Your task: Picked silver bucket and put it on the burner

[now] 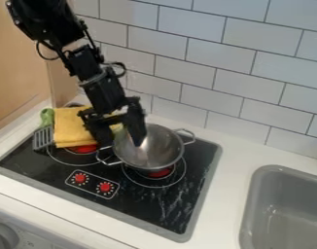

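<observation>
Your black two-finger pincer (122,141) hangs over a black, grey-edged toy stovetop (145,209), its fingers parted, one dipping inside the round silver metal bucket with two wire handles (162,148), the other outside its rim. You have the bucket upright, below and to the right of the pincer, on the ringed, red-centred burner (162,173). To the pincer's left, a folded yellow cloth (71,130) lies on the stovetop, beside a slotted spatula with a green handle (43,138). Nearer the camera than the pincer, two round red dials (80,178) mark the stove's front; well to its right, you see a grey rectangular sink (257,194) set in the white counter (224,189).
</observation>
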Controlling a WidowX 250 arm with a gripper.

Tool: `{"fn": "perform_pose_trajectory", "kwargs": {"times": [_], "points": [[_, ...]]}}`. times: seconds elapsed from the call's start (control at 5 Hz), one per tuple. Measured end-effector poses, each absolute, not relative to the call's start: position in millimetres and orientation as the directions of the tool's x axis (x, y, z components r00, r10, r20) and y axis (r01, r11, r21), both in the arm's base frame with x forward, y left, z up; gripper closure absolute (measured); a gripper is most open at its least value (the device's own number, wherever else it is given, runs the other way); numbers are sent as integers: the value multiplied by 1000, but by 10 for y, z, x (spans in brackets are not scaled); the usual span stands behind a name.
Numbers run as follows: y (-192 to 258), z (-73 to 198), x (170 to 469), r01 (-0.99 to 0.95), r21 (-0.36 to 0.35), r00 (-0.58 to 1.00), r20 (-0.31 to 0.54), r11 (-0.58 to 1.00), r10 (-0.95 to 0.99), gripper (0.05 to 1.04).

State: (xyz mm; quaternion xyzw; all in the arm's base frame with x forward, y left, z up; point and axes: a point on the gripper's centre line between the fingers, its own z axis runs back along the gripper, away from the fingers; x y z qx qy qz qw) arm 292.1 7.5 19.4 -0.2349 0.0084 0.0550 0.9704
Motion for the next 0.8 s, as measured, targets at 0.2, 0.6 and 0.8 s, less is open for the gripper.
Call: {"fn": "perform_pose_trajectory", "kwargs": {"times": [0.2,0.6,0.8], "points": [[92,326,2945,-94,-449,995,-5,889,103,88],[94,756,2941,-38,-451,988,115,892,100,85],[86,939,2916,-5,-446,982,169,895,90,85]]}}
